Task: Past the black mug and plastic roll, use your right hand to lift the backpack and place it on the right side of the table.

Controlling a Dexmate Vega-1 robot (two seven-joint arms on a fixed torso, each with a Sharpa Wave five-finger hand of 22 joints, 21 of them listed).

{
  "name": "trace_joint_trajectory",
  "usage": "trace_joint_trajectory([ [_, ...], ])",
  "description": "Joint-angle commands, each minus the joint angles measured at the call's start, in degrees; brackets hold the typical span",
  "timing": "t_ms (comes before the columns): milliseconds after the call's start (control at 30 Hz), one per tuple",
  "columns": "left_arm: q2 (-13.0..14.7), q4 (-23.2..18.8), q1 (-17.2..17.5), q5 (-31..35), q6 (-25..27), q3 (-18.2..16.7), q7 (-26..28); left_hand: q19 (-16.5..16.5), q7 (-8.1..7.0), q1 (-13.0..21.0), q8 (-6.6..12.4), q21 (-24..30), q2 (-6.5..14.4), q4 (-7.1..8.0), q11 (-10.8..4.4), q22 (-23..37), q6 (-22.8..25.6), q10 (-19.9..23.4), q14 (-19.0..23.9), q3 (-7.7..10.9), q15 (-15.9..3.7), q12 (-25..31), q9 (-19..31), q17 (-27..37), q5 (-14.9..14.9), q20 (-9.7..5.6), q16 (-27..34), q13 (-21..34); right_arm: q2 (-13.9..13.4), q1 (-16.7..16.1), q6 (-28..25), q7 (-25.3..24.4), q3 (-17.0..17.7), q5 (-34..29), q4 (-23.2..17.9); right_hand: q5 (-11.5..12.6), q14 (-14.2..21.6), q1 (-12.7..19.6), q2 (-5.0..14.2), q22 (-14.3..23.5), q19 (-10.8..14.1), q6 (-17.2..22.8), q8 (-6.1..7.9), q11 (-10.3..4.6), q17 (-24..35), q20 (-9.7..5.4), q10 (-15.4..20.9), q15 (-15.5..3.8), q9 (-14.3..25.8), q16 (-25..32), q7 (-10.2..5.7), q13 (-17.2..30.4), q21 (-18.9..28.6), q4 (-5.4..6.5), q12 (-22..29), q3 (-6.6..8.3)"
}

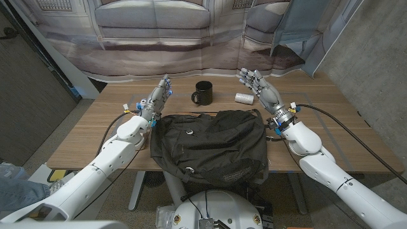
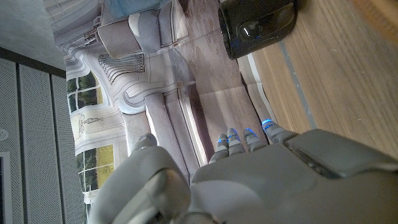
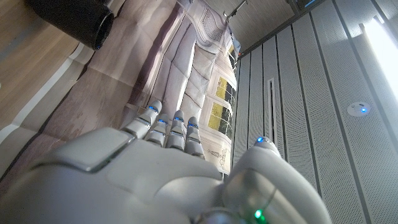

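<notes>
Backpack (image 1: 213,145) lies just beside right hand (image 1: 259,86) (fingers spread, holding nothing).

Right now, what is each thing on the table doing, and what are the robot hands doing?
backpack: lying flat at the near edge of the table, not held.
black mug: standing upright, mouth up, behind the backpack.
plastic roll: lying on its side, to the right of the mug.
left robot hand: open, holding nothing, beside the backpack's left corner.
right robot hand: open, fingers spread, holding nothing.
</notes>
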Motion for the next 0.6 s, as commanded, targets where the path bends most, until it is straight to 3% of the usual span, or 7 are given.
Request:
trace_joint_trajectory([
  [33, 0.0, -0.4, -0.1, 0.2, -0.1, 0.1, 0.0, -0.5, -0.08, 0.5, 0.22, 0.0, 0.2, 0.22, 0.10, 0.3, 0.2, 0.0, 0.1, -0.39, 0.36, 0.0, 0.1, 0.2, 0.4, -1.17, 0.2, 0.3, -0.4, -0.1, 1.0, 1.4, -0.7, -0.9, -1.2, -0.2, 0.6, 0.9, -0.11, 0.3, 0.7, 0.7, -0.18, 0.07, 0.2, -1.87, 0.4, 0.07, 0.2, -0.2, 0.03, 0.1, 0.0, -0.50, 0.2, 0.11],
  [600, 0.2, -1.5, 0.2, 0.5, 0.1, 0.1, 0.5, -0.6, 0.05, 0.6, 0.22, -0.1, 0.4, 0.23, 0.09, 0.3, 0.5, 0.2, 0.2, -0.66, 0.38, 0.0, 0.1, 0.2, 0.4, -1.06, 0.2, 0.3, -1.2, -1.5, 2.6, -0.7, -0.1, -6.5, -3.5, -0.2, 0.7, 1.1, -0.02, 0.3, 0.8, 0.9, -0.28, 0.08, 0.2, -1.83, 0.6, 0.11, 0.2, -0.4, -0.08, 0.1, -0.2, -0.66, 0.1, 0.03],
])
